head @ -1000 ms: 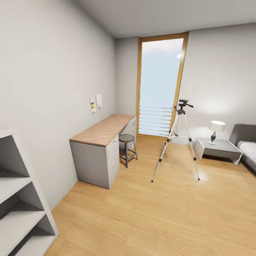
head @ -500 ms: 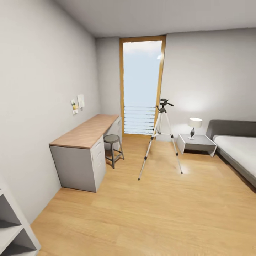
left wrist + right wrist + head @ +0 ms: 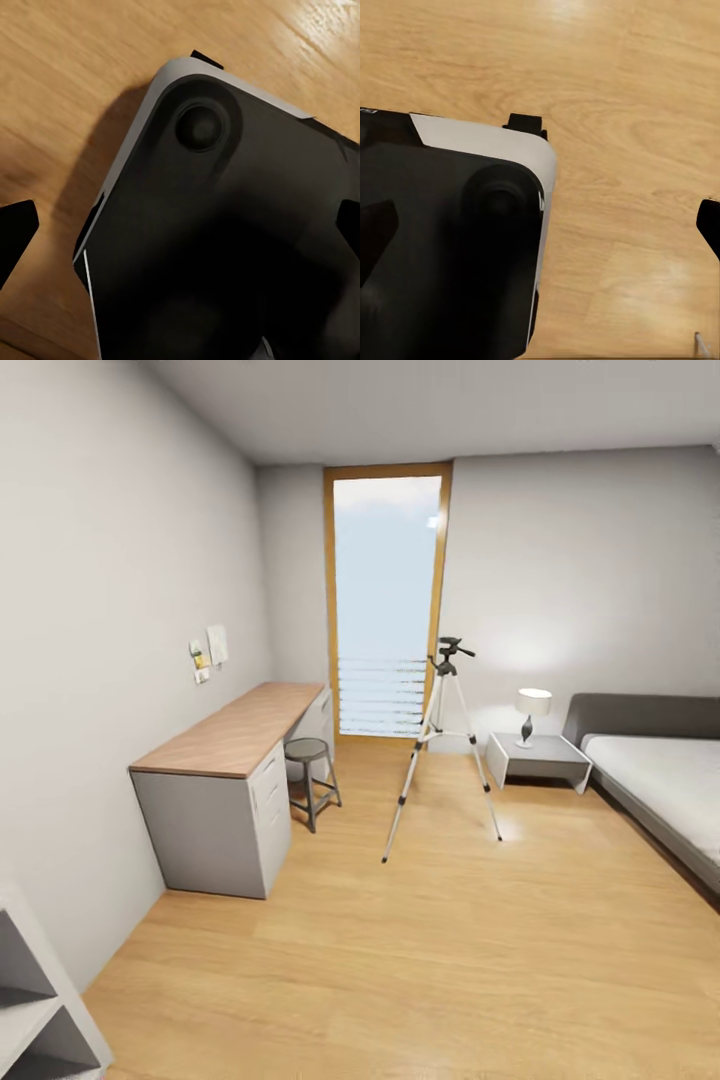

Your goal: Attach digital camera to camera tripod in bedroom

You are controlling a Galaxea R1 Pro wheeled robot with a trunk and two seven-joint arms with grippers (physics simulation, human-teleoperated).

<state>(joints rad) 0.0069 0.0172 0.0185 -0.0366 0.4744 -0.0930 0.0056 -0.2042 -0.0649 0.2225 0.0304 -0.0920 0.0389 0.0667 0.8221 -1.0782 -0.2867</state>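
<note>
**Still searching: tripod found, camera not yet**

Plainly, this is the approach stage. The head view looks down the bedroom from near its entrance: the tripod [image 3: 438, 750] stands on the wood floor [image 3: 420, 950] in front of the tall window [image 3: 385, 600], between the stool [image 3: 308, 780] and the nightstand [image 3: 540, 760], well apart from the robot. Its black head with the pan handle is bare; nothing is mounted on it. The tabletop [image 3: 240, 730] along the left wall looks bare from here, though its far end is too small to be sure. The bed [image 3: 665, 780] sits at the right, a lamp [image 3: 531, 715] on the nightstand beside it.

The camera is not visible on any surface shown, so its place cannot be told.

Both wrist views look down past the robot's dark base onto the floor. The left fingers [image 3: 16, 232] appear as dark tips at opposite edges of that picture, so they stand apart with nothing between them. The right fingers [image 3: 375, 232] read the same way: apart, holding nothing.

The next move, as I judge it, calls for locating the camera first, then driving to it and grasping it before approaching the tripod.
</note>
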